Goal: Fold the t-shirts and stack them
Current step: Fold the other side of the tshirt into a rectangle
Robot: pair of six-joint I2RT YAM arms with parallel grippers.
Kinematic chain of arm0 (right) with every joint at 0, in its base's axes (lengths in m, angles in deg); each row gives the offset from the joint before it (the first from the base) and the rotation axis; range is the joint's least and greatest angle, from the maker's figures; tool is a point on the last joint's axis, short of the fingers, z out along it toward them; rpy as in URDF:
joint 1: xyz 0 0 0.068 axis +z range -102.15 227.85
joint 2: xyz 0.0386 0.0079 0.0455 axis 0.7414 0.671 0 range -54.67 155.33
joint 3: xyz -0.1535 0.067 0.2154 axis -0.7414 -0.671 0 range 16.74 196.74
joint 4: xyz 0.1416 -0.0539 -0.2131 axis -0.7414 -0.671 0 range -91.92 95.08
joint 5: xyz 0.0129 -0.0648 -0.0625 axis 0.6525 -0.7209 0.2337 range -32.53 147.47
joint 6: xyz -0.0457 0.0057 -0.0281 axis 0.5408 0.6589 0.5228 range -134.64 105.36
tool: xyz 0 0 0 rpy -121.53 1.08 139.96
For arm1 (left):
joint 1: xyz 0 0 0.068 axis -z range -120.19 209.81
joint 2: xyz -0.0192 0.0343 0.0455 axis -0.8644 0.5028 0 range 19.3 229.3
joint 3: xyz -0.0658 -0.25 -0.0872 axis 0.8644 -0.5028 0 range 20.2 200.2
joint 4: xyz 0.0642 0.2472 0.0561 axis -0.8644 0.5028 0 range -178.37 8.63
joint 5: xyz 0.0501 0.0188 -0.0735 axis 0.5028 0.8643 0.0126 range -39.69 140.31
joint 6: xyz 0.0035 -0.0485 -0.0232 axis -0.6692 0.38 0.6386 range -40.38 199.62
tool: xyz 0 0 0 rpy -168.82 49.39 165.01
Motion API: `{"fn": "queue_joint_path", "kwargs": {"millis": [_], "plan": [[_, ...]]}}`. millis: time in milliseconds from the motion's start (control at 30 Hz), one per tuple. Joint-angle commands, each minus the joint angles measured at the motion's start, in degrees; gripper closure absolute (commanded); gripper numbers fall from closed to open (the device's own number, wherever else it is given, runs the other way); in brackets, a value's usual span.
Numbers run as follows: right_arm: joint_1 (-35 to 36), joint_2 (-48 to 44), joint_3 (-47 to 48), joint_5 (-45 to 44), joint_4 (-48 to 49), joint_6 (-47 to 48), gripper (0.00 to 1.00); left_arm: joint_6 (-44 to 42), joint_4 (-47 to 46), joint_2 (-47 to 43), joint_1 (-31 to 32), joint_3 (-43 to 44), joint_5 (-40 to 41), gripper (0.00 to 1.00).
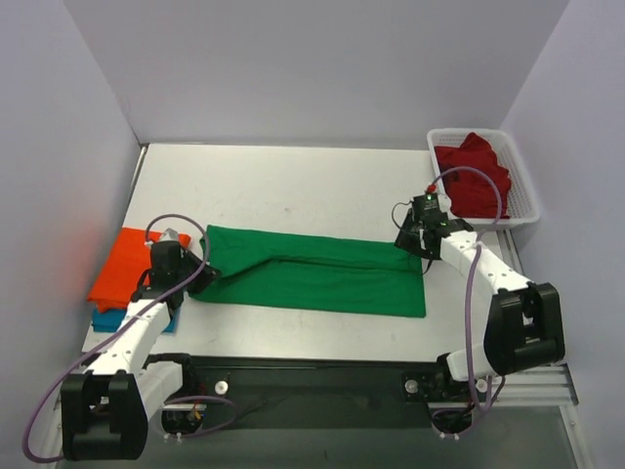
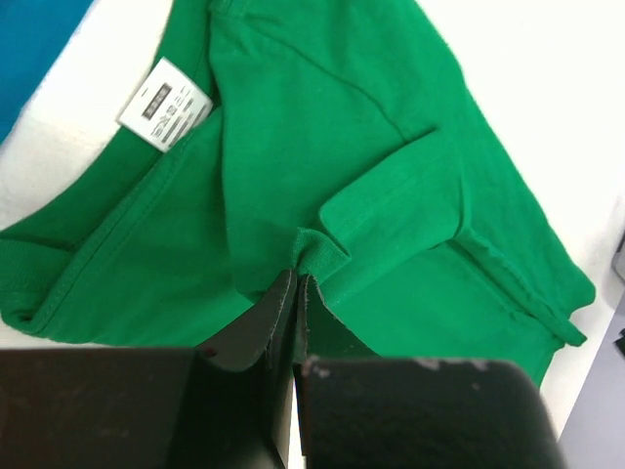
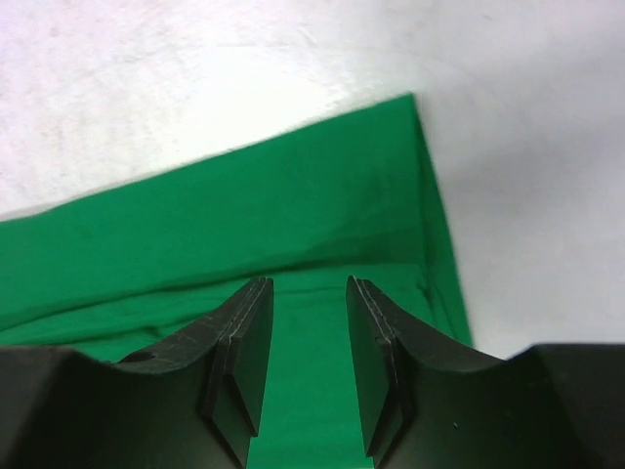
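1. Green shirt [image 1: 312, 274] lies flat in a long band, centre frame.
2. Left gripper [image 2: 296, 285]: jaws pinching a fold at its left end.
3. Right gripper [image 3: 310, 293]: jaws spread over its right end, nothing between them.
4. Orange shirt [image 1: 132, 262] on blue shirt [image 1: 105, 319], far left; red shirt [image 1: 476, 174] in basket [image 1: 527, 191], upper right.

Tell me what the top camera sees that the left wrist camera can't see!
Only the top camera shows the orange t-shirt, the dark red t-shirt in the white basket, and the right gripper at one end of the green t-shirt. Only the left wrist camera shows the white label in the collar and the left gripper pinching a fold up close. Both show the green t-shirt, a bit of the blue t-shirt and the white table.
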Motion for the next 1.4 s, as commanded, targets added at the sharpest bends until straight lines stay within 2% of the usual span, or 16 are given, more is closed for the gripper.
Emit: {"fn": "queue_joint_path", "kwargs": {"millis": [0, 100, 333, 600, 1000, 1167, 1367], "plan": [[2.35, 4.62, 4.9, -4.11, -1.4, 0.85, 0.64, -0.1, -0.89, -1.29, -0.38, -1.75, 0.45, 1.0], [3.67, 9.8, 7.81, -4.46, -1.31, 1.38, 0.64, 0.08, -0.98, -1.55, -0.38, -3.51, 0.62, 1.0], [4.99, 13.24, 7.2, -4.29, 0.09, 1.12, 0.65, 0.34, -2.38, -1.47, -0.38, -5.8, 1.15, 1.0], [5.78, 8.77, -0.35, -3.32, 1.94, -0.47, 0.66, 0.25, -3.0, -0.77, -0.38, -5.8, 1.06, 1.0], [6.13, 2.61, -6.25, -2.88, 2.73, -1.17, 0.67, 0.08, -5.37, 0.03, -0.38, -6.07, -0.6, 1.0], [6.66, 1.73, -4.59, -1.83, 2.38, -1.26, 0.67, -0.01, -8.01, -0.59, -0.29, -6.42, -3.77, 0.86], [11.31, 3.48, 2.25, -3.05, -0.17, -0.21, 0.67, 0.16, -4.5, -3.21, -0.38, -5.89, -2.37, 0.73]]}}
